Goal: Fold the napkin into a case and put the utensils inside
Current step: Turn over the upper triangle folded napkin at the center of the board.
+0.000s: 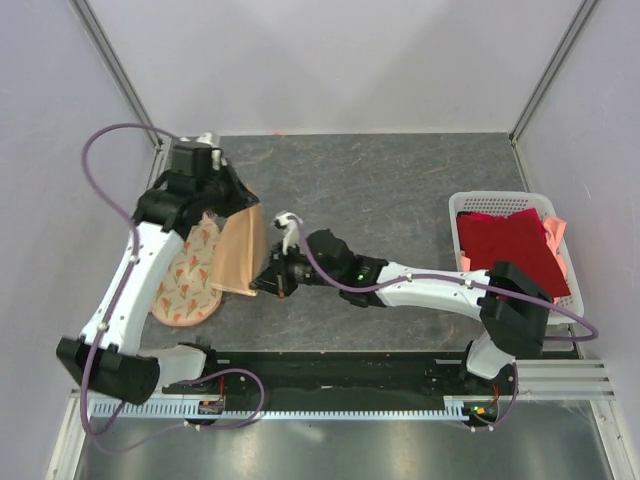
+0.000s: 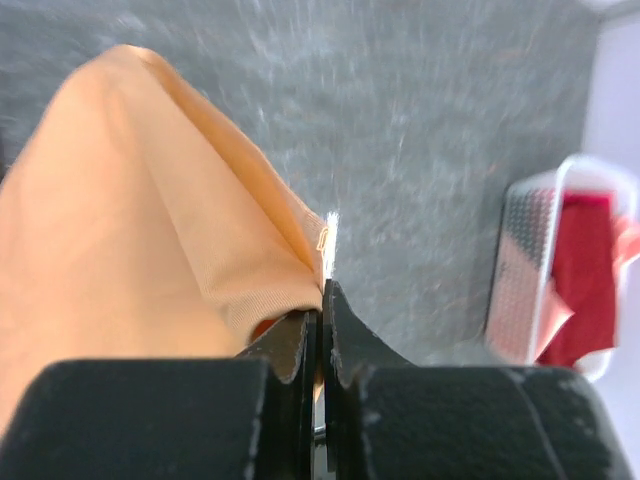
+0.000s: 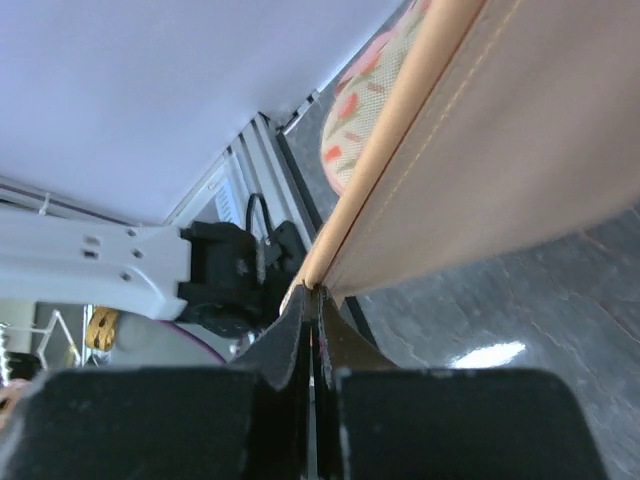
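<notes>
The napkin (image 1: pixel 240 250) is held up as a taut peach-orange sheet between the two arms at the left of the grey tabletop (image 1: pixel 400 200). It stands just beside and partly over the round cream cloth (image 1: pixel 185 280) with its orange print. Whether its lower edge touches that cloth I cannot tell. The left gripper (image 1: pixel 238 205) has the far upper edge. Its wrist view shows the jaws brought together on a thin fold, with the rest of the fabric (image 2: pixel 150 230) swelling away to one side. The right gripper (image 1: pixel 273 283) has its jaws pressed together on the near lower corner, and in its own view the stitched hem (image 3: pixel 400 150) runs straight away from the fingertips, pulled flat. Gripping two separate points probably serves to keep the fabric stretched, so it can be laid down or doubled over without bunching — one arm anchors while the other can carry its edge across. No case has taken shape yet, so the folding looks to be at an early stage. The utensils show in none of the views. The white lattice basket (image 1: pixel 470 205) with the dark red cloth (image 1: pixel 515 245) sits well apart at the right — out of the way of both arms.
</notes>
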`<state>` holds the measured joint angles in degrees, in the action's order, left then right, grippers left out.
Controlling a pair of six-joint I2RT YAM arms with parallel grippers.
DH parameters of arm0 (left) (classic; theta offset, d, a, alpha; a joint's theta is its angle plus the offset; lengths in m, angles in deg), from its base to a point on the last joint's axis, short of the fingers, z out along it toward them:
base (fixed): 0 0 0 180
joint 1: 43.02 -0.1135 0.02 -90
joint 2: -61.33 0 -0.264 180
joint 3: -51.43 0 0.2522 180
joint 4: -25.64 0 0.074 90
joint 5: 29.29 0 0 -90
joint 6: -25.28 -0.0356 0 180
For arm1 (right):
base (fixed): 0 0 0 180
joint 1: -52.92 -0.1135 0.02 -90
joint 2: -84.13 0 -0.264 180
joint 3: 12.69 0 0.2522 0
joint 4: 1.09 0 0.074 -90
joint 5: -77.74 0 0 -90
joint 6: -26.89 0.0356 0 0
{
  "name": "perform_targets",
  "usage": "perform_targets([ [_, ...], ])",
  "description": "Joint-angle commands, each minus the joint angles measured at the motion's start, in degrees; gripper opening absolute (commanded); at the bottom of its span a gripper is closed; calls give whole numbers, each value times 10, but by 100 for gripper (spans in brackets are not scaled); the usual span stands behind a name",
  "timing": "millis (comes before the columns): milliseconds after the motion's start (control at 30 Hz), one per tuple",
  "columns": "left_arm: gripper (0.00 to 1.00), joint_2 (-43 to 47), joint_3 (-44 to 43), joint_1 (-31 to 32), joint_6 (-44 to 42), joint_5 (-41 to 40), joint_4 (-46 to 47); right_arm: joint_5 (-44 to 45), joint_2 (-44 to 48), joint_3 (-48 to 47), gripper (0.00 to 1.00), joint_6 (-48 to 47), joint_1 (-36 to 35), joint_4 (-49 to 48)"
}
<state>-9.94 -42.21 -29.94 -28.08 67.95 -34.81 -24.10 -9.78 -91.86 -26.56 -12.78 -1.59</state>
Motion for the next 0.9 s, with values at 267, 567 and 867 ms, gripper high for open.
perform_targets([
  [267,2,-325,-18,221,17,-160,245,-205,57,421,0,100,123,-231],
  [567,2,-429,-102,279,52,-155,248,-173,140,525,0,88,182,-172],
  [867,23,-444,-136,300,56,-100,266,-77,256,513,0,30,217,54],
])
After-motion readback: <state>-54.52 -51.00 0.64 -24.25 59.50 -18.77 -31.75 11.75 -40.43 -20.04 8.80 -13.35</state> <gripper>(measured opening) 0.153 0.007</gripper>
